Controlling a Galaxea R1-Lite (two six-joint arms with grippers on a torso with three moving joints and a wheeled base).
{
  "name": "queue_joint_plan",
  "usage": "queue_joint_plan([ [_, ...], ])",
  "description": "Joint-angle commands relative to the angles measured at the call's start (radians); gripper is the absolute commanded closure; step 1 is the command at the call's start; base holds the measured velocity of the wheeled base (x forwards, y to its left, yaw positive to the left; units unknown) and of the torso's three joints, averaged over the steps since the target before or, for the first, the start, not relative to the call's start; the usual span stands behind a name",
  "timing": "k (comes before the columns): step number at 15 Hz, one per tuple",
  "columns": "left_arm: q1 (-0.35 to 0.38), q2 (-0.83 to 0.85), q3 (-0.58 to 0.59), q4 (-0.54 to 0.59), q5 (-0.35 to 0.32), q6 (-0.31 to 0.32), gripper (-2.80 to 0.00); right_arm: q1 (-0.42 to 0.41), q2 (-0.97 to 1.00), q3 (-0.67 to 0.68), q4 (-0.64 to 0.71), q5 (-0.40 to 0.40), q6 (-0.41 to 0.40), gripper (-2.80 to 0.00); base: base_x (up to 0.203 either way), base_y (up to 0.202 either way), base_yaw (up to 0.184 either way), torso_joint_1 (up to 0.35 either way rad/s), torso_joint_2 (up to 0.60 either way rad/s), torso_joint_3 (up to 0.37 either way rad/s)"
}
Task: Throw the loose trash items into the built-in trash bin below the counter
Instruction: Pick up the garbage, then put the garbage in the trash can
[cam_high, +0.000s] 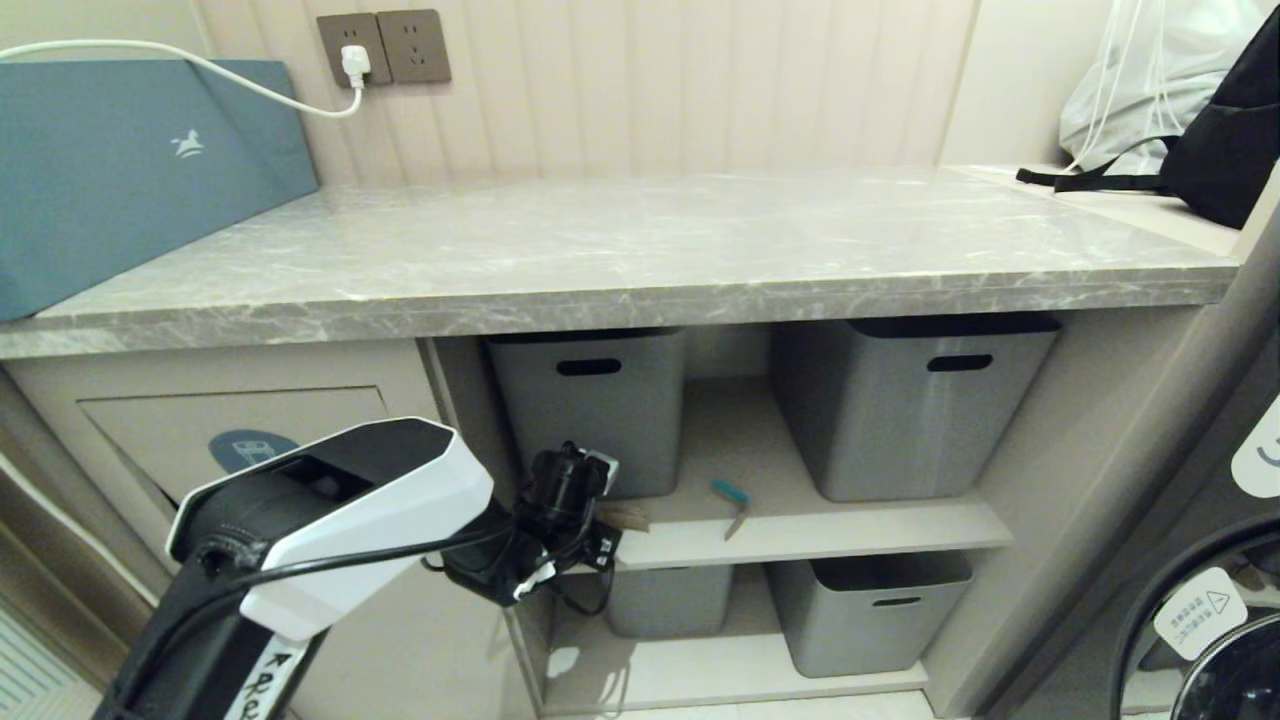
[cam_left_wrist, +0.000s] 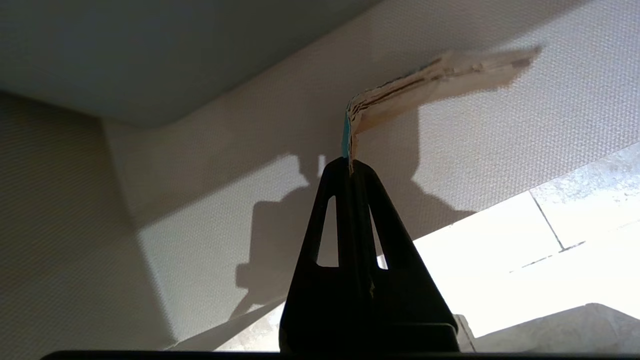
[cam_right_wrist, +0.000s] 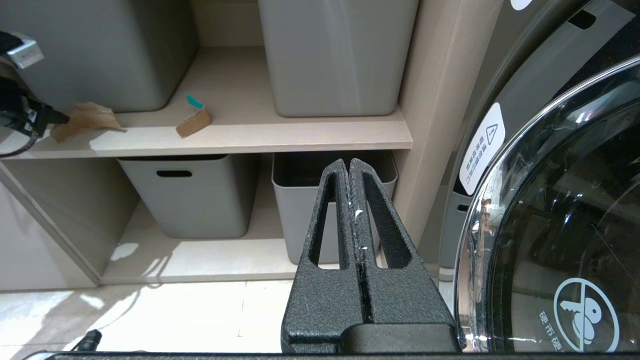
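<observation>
My left gripper (cam_left_wrist: 350, 167) was clenched on a tan cardboard scrap (cam_left_wrist: 425, 87) at the upper shelf's (cam_high: 850, 530) left edge; its teal edge showed only from that wrist. My right gripper (cam_right_wrist: 350, 167) hung shut, empty. A second teal-edged strip (cam_high: 733, 505) lay between two grey tubs (cam_high: 915, 410). The bin flap (cam_high: 240, 425) sat below the counter (cam_high: 620, 250), left. The tubs' contents were hidden.
</observation>
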Motion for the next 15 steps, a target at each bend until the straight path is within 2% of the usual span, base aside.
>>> queue_joint_plan([
  [1, 0.0, -0.022, 0.012, -0.004, 0.002, 0.0, 0.0, 0.0, 0.0, 0.0, 0.0, 0.0, -0.001, 0.0, 0.0, 0.0, 0.0, 0.0, 0.0, 0.0],
  [2, -0.005, -0.056, 0.033, -0.004, 0.002, -0.001, 0.0, 0.0, 0.0, 0.0, 0.0, 0.0, -0.001, 0.0, 0.0, 0.0, 0.0, 0.0, 0.0, 0.0],
  [5, -0.044, -0.227, 0.192, -0.033, 0.001, 0.0, 0.0, 0.0, 0.0, 0.0, 0.0, 0.0, -0.001, 0.0, 0.0, 0.0, 0.0, 0.0, 0.0, 0.0],
  [7, -0.065, -0.369, 0.337, -0.106, 0.0, 0.005, 0.0, 0.0, 0.0, 0.0, 0.0, 0.0, -0.001, 0.0, 0.0, 0.0, 0.0, 0.0, 0.0, 0.0],
  [11, -0.072, -0.642, 0.68, -0.323, 0.016, 0.042, 0.0, 0.0, 0.0, 0.0, 0.0, 0.0, -0.001, 0.0, 0.0, 0.0, 0.0, 0.0, 0.0, 0.0],
  [15, -0.071, -0.948, 0.999, -0.42, 0.043, 0.066, 0.0, 0.001, 0.0, 0.0, 0.0, 0.0, -0.001, 0.0, 0.0, 0.0, 0.0, 0.0, 0.0, 0.0],
])
